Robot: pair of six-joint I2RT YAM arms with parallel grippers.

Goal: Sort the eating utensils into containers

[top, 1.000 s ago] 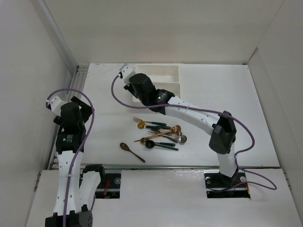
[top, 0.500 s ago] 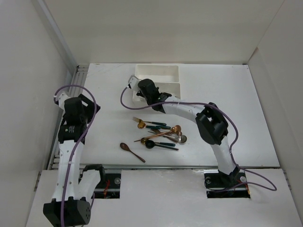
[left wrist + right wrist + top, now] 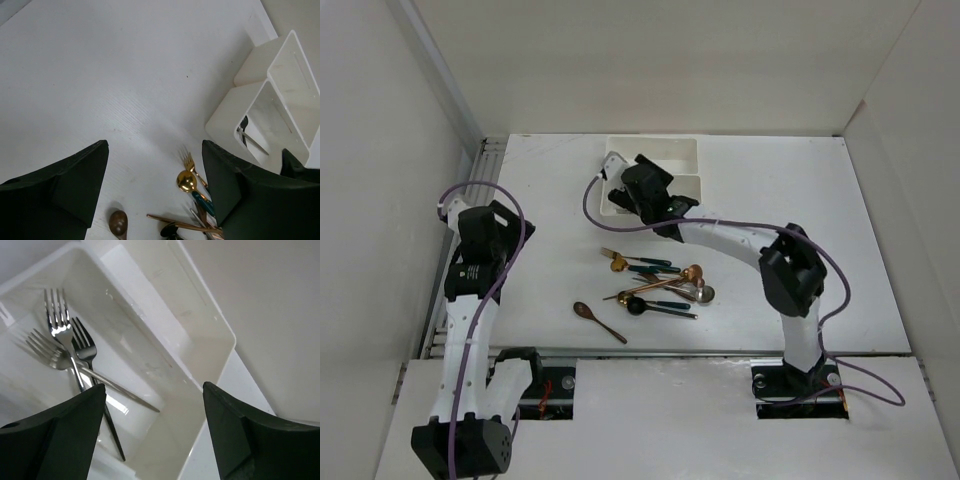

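The white table [image 3: 820,220] fills the middle of the top view. Across it the right arm [image 3: 740,240] reaches from lower right up to the 2 white trays at upper centre. A second ago it stood over the nearer tray [image 3: 692,186] with its fingers clenched. Now the right gripper [image 3: 154,387] has its fingers spread wide with nothing between them, so its load has been let go.

In the right wrist view, 3 forks lie in that tray at upper left: a silver fork [image 3: 62,335], a dark fork [image 3: 89,347] beside it, and a second silver fork [image 3: 47,351] crossing under both. I cannot tell which one just landed. The farther tray [image 3: 660,150] shows nothing inside where it is visible.

At frame left the left gripper [image 3: 155,145] hangs over bare table, released and empty.

The unsorted pile [image 3: 658,285] sits at frame centre, gold, copper and green-handled pieces tangled together. A brown spoon [image 3: 598,321] lies apart at its lower left. By my judgement 1 more delivery is done and most of the sorting remains.
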